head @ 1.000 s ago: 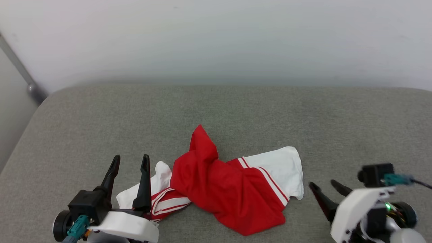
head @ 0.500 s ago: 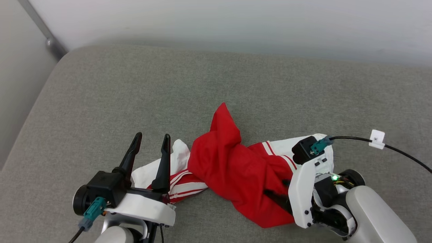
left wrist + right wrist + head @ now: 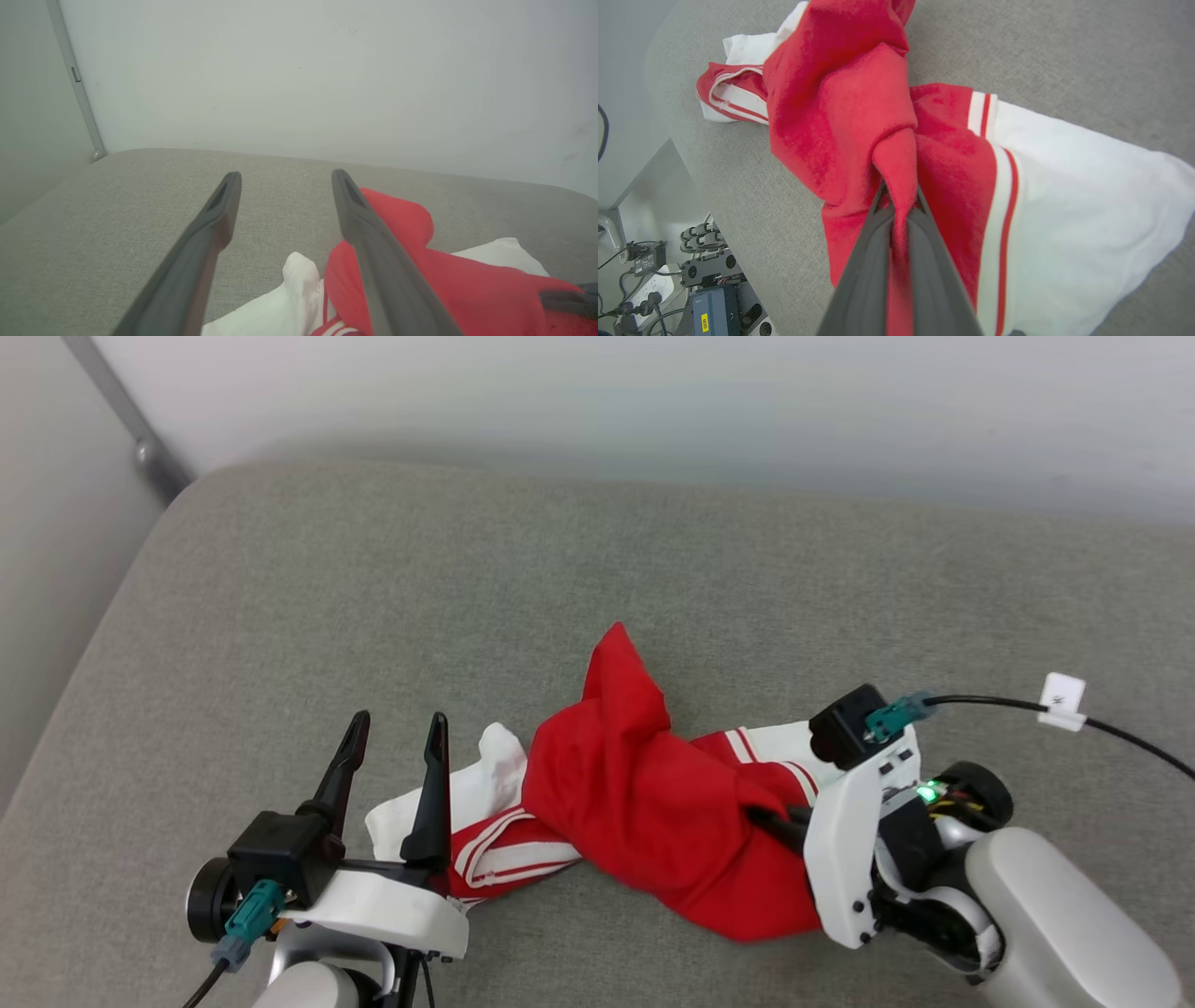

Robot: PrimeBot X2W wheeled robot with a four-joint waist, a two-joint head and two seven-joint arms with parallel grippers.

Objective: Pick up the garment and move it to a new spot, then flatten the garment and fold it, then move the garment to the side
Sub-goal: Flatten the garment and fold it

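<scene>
R gripper [image 3: 777,821] has just shut. In the R wrist view its fingers [image 3: 878,261] are clamped on a pinched ridge of red cloth, the fold standing up between the tips. So the grasp for step 1 (pick up, move to a new spot) looks made. The lift hasn't begun, and flatten, fold and move-aside are all still ahead.

The garment [image 3: 644,803] lies crumpled near the front edge of the grey cushion [image 3: 373,588]. The red body is in the middle w/ 1 peak pointing away from the robot. A white sleeve w/ striped trim is at each end. No lettering shows.

L gripper [image 3: 397,723] has its fingers well apart and holds nothing. It hovers at the garment's L end, over or just beside the white sleeve; contact can't be judged. The L wrist view shows the sleeve below and between its fingers [image 3: 224,210].

Vs 1 s ago: R gripper then stood off the garment's R end, fingers apart, clear of the cloth. By 0.5 s ago it had reached into the red body. Now the cloth bunches slightly at its tips. The head camera also shifted after the 1st frame, so the whole-scene offset is no move of the garment: its heap keeps the same shape. L gripper is unchanged relative to the sleeve.
</scene>
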